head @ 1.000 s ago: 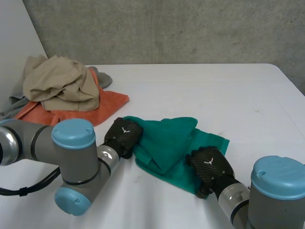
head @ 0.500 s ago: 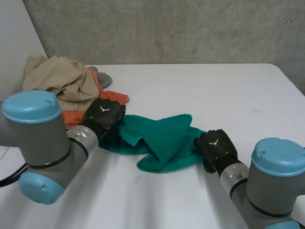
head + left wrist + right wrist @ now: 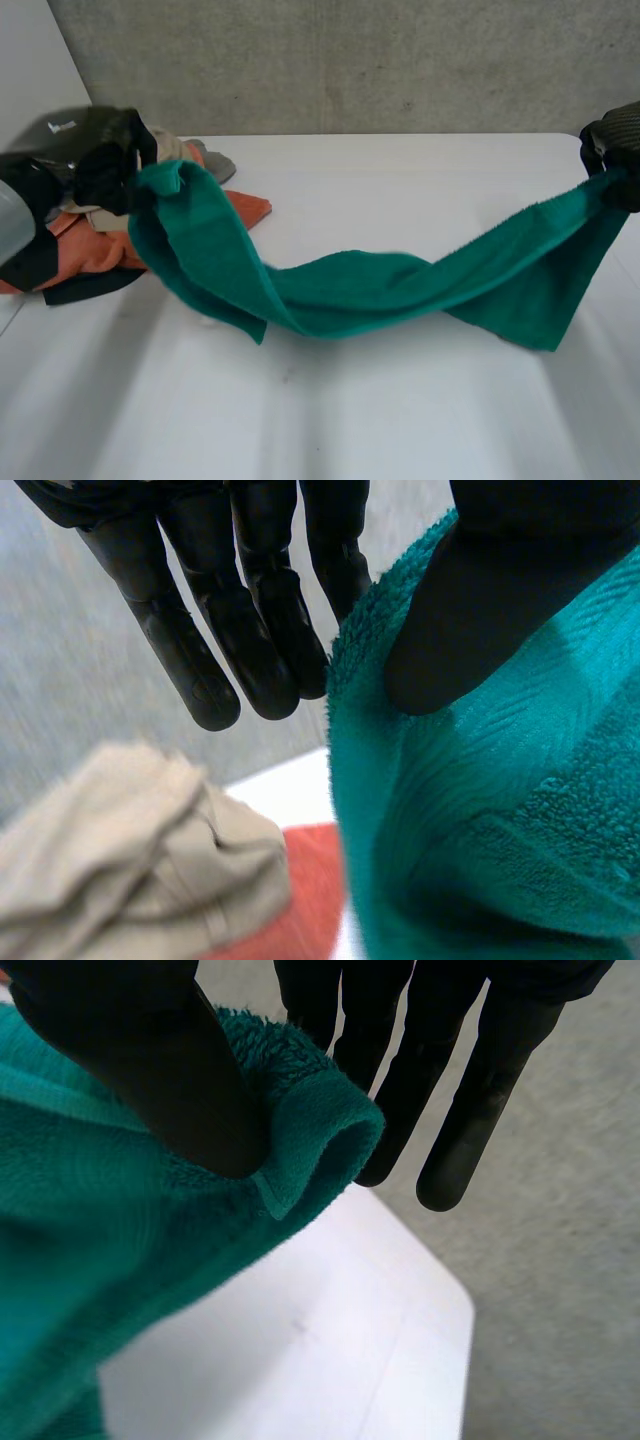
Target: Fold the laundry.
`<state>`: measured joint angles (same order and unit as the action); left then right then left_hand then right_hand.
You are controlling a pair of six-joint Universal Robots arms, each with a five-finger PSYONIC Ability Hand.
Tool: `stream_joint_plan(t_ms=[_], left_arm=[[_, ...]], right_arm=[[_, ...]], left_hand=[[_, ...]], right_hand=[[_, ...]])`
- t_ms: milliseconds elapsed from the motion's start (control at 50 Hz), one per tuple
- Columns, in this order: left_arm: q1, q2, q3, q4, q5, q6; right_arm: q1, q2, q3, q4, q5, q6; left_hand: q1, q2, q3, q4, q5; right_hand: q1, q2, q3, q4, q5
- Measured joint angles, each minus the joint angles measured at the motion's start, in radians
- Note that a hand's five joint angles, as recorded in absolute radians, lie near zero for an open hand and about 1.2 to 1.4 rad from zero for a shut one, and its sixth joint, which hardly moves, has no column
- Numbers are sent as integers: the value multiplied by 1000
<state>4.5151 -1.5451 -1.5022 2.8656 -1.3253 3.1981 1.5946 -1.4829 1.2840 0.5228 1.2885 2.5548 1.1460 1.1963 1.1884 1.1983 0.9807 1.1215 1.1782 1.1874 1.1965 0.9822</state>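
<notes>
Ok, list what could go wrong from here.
1. The right hand pinches only a small corner of the towel under its thumb; with the towel stretched between both hands, that corner could slip free.
2. The towel is twisted along its span and sags in the middle; laid down like this it would likely land bunched, not flat.
3. The left hand holds its end right by the clothes pile; that end could land on the pile or drag it.
</notes>
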Motion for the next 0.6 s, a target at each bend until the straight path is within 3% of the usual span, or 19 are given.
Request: stream_joint_plan(t_ms=[40, 200, 300, 380, 480, 600], left_arm=[[0, 0, 0, 0, 0, 0], [-18, -392, 262, 113, -65, 10], [-27, -515, 515, 286, -89, -13], [-30, -529, 623, 441, -99, -69], [-39, -508, 651, 585, -103, -166], [-52, -478, 544, 568, -91, -197]], right_arm=[[0, 0, 0, 0, 0, 0], [45, 281, -188, -113, 116, 53], [75, 363, -334, -376, 233, 217], [72, 351, -364, -628, 283, 343], [60, 309, -323, -872, 279, 422], [50, 290, -245, -867, 195, 394]], left_hand=[[0, 0, 0, 0, 0], [0, 2, 2, 2, 0], [0, 2, 2, 4, 0], [0, 3, 3, 4, 0], [0, 3, 3, 4, 0], [0, 3, 3, 4, 0]], right_hand=[[0, 0, 0, 0, 0], [0, 0, 0, 0, 0], [0, 0, 1, 0, 0], [0, 1, 2, 0, 0], [0, 1, 2, 0, 9], [0, 1, 2, 1, 9]])
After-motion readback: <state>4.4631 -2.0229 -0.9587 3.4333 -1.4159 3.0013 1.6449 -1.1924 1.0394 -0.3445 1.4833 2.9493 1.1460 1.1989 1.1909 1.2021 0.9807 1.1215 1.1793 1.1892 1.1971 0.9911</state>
